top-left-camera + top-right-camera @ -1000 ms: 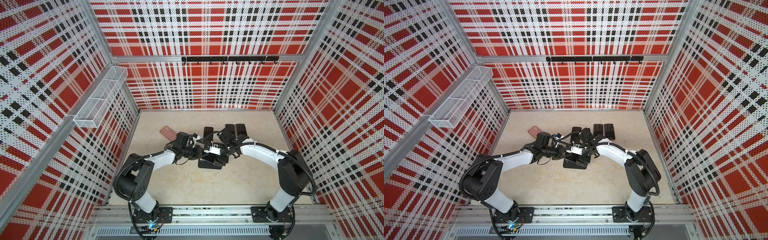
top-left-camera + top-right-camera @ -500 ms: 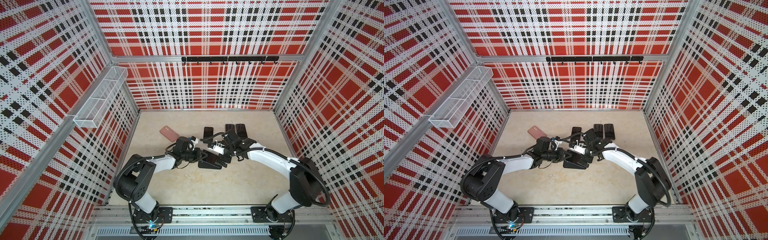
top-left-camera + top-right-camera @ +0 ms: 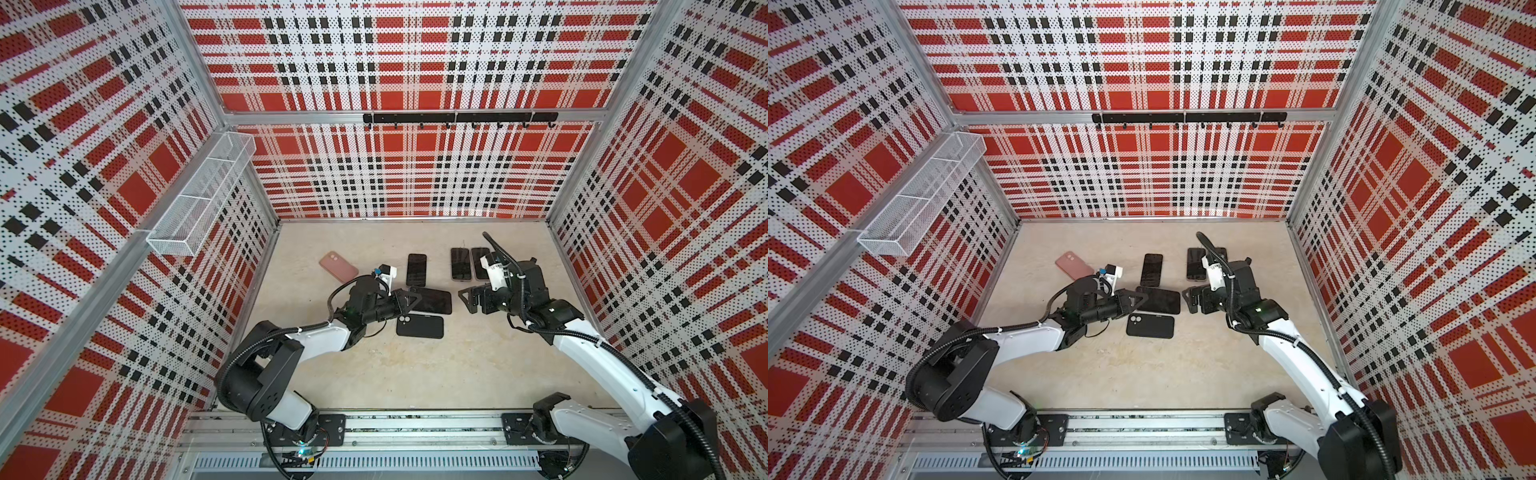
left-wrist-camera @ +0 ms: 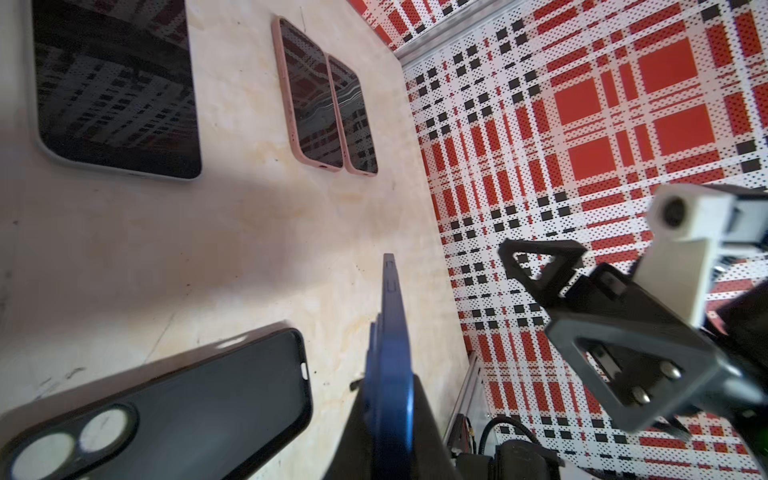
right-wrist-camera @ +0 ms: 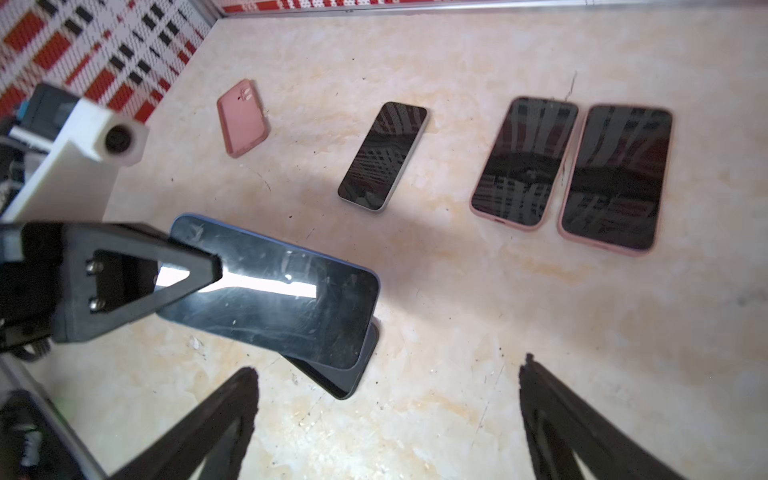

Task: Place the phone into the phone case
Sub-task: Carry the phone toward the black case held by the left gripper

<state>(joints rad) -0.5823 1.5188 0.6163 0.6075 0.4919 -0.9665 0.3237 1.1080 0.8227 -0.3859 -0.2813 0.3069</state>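
Left gripper clamps phone end; right gripper apart, jaws wide

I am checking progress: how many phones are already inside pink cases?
2. The inner cased phone and the outer cased phone lie side by side, back right. The lone pink case lies open side up; it is empty.

Bare tabletop before black case

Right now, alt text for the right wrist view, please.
The left gripper holds a blue phone by one end, screen up, its free end over a black case on the table. The right gripper, open, frames the foreground; behind lie a pink case and three more phones.
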